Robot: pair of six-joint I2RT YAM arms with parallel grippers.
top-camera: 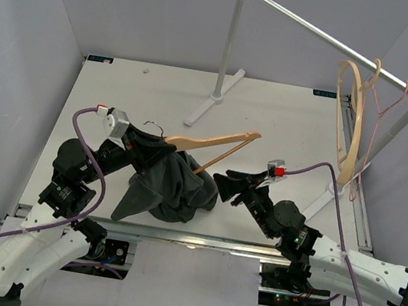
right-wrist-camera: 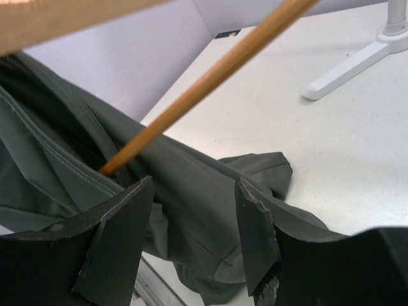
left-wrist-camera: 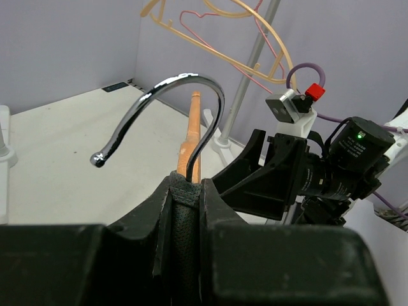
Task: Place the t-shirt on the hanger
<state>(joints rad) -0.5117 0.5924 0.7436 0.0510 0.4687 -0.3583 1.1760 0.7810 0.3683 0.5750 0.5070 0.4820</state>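
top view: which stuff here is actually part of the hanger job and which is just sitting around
Part of the job:
t-shirt, draped over one end of the hanger
wooden hanger
left gripper, clamped at the base of the hanger's hook
right gripper, open just right of the shirt

Just there:
garment rack
spare hangers on its rail

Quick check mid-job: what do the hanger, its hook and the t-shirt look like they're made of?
The hanger looks like wood: an even light tan colour with a smooth, low-sheen surface. Its hook looks like polished metal, thin with bright mirror-like highlights. The t-shirt is soft matt fabric in dark grey-green. It drapes in folds and shows stitched seams; the fibre type cannot be told.
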